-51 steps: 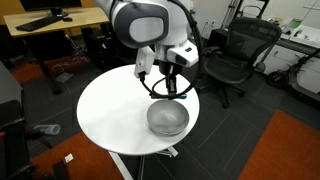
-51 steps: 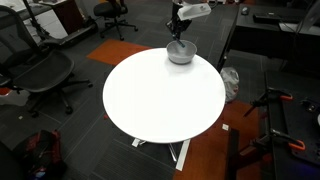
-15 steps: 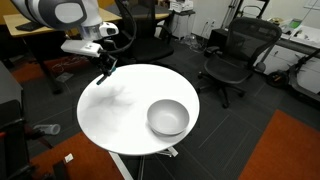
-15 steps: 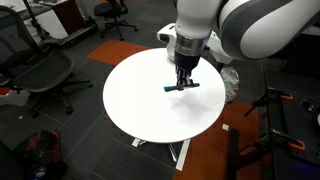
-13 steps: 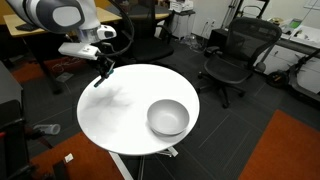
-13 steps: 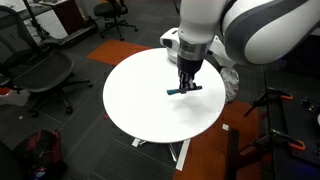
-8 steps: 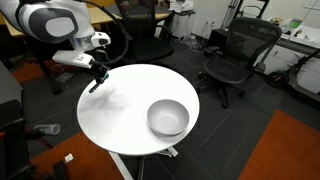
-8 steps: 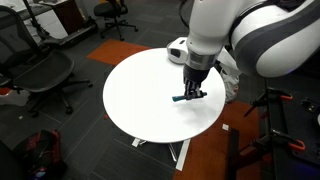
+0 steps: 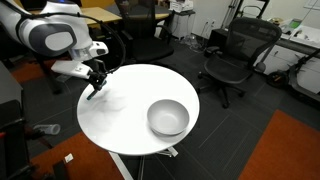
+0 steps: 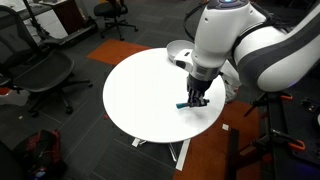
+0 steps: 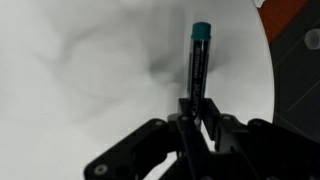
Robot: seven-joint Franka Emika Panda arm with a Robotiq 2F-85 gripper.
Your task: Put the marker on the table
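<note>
While the gripper (image 11: pixel 197 118) hangs low over the round white table (image 11: pixel 80 60), its two fingers are pinched tight on the marker (image 11: pixel 199 62). In the wrist view the marker is a thin dark stick with a blue-green end. That end pokes out past the fingers. The other end is hidden between them. A soft grey shadow lies on the white top just beside the marker. The marker does not touch the table but floats just over it.

In an exterior view the marker (image 10: pixel 188 104) sticks out sideways from the gripper (image 10: pixel 195 99), close to the edge of the table (image 10: pixel 145 95). The big white arm (image 10: pixel 235 45) bends over that side.

In an exterior view a white bowl (image 9: pixel 168 118) sits on the table, well apart from the gripper (image 9: pixel 95 86). A black office chair (image 9: pixel 238 55) stands behind the table on the dark floor.
</note>
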